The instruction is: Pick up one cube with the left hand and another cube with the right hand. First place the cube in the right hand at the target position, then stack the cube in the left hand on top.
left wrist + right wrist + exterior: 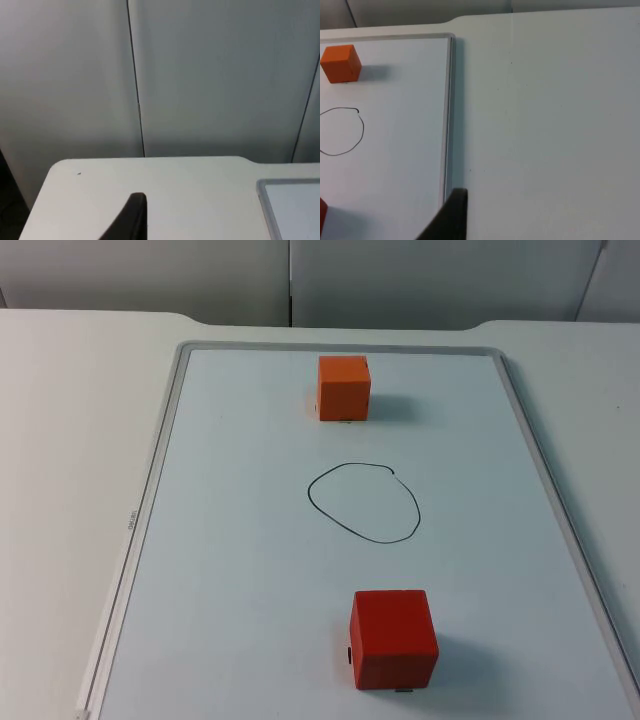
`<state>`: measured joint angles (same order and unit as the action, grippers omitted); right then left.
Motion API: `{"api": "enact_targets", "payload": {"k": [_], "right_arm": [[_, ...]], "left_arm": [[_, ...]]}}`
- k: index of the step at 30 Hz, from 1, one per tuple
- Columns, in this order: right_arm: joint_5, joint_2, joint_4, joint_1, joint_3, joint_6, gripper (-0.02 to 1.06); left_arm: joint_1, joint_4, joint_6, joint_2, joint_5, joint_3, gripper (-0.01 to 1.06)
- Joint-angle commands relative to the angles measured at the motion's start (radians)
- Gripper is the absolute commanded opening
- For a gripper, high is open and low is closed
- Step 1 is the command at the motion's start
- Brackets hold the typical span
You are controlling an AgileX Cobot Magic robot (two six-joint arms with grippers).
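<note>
Orange cube sits at 12 o'clock of the drawn ring on the whiteboard; red cube at 6 o'clock, both apart from it. Left claw moves over the tabletop by the wall; right claw at the board's edge. Finger spread of either claw: cannot tell.

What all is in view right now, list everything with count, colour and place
orange cube: one, orange, far end of the whiteboard, beyond the circle
red cube: one, red, near end of the whiteboard
drawn circle: one, black outline, mid-board, between the cubes, nothing inside
whiteboard: one, white with grey frame, flat on the table
table: one, white
partition wall: grey, behind the table
left gripper fingertip: black, over bare table beside the whiteboard
right gripper fingertip: black, at the whiteboard's edge
</note>
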<state>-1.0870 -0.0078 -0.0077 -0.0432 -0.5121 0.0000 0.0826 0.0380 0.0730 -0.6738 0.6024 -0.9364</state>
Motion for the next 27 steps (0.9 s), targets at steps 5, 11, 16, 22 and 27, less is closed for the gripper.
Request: {"api": "enact_targets", "payload": {"k": [5, 11, 16, 22, 27], "right_arm": [[0.007, 0.008, -0.004, -0.007, 0.004, 0.0, 1.05], [0.007, 0.008, -0.004, -0.007, 0.004, 0.0, 1.05], [0.007, 0.008, -0.004, -0.007, 0.004, 0.0, 1.05], [0.007, 0.008, -0.004, -0.007, 0.004, 0.0, 1.05], [0.007, 0.008, -0.004, -0.007, 0.004, 0.0, 1.05]], "left_arm": [[-0.006, 0.089, 0.057, -0.23, -0.067, -0.174, 1.04], [-0.01, 0.41, 0.321, -0.444, -0.062, -0.311, 1.04], [-0.109, 0.609, 0.49, -0.624, -0.054, -0.412, 1.04], [-0.303, 0.571, 0.496, -0.852, -0.054, -0.548, 1.04], [-0.408, 0.506, 0.397, -1.055, -0.012, -0.658, 1.04]]}}
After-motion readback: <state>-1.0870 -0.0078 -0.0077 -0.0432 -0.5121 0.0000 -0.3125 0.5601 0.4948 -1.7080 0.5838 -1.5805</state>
